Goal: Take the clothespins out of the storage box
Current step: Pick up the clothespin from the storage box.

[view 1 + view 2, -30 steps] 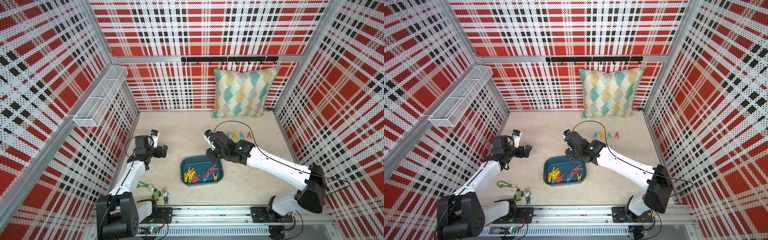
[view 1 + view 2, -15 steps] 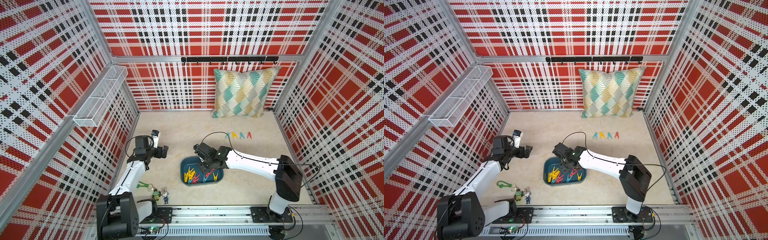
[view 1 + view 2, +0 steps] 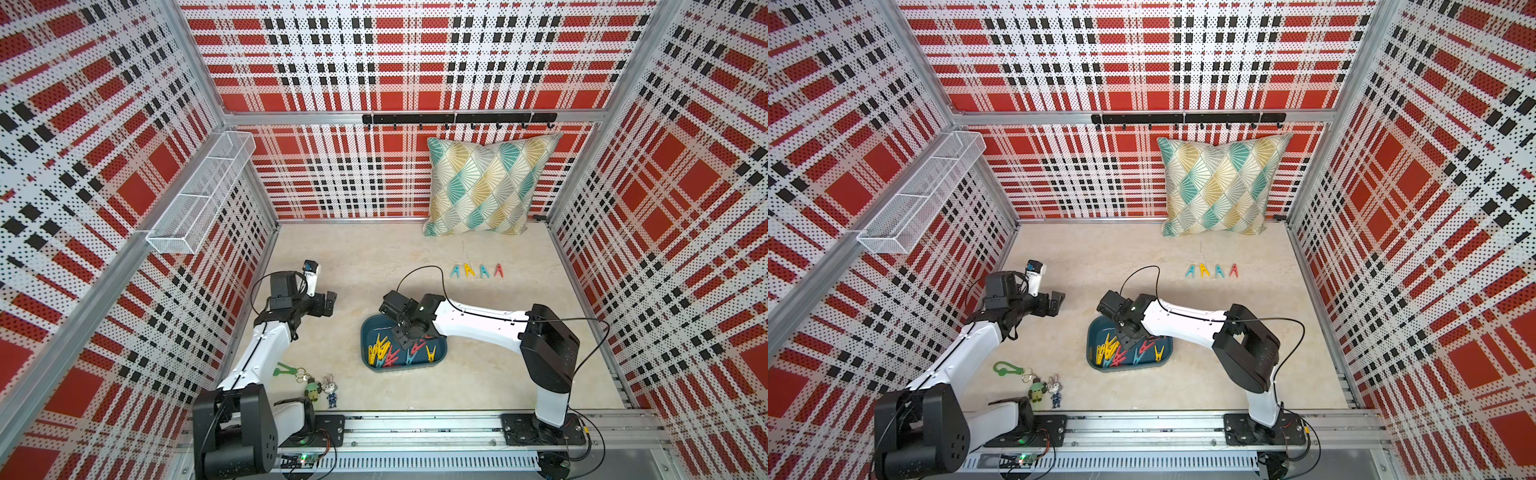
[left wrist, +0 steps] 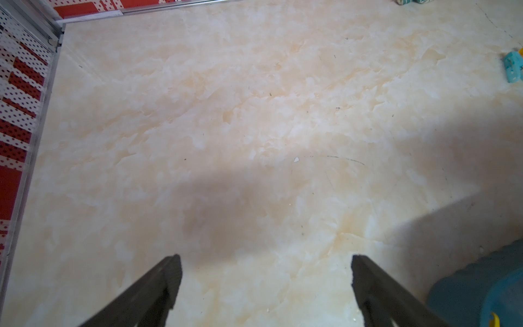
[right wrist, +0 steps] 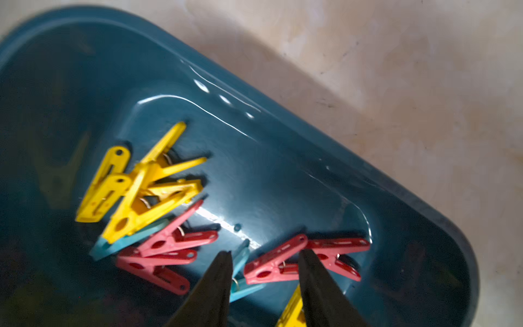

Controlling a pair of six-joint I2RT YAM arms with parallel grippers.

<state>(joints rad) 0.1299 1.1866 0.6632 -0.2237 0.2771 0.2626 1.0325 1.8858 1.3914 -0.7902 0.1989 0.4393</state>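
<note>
A: The desk (image 3: 357, 253)?
B: Bare marble under the left fingers (image 4: 158, 288), which are spread wide and hold nothing. That wrist view clips the box (image 4: 467, 288) to one corner beside them.

A: And the rest of the box?
B: It shows in both top views, under the right fingers (image 5: 215, 283), though the arm covers part. Those fingers are part spread, with a red peg (image 5: 271, 266) between the tips. Whether they touch it I can't tell.

A: Other pegs (image 5: 141, 195)?
B: A yellow, red and teal heap lies in the box ahead of those tips, blurred, some hidden behind them. Only the top views show the whole row (image 3: 477, 271) of four on the desk, well beyond the right fingers.
</note>
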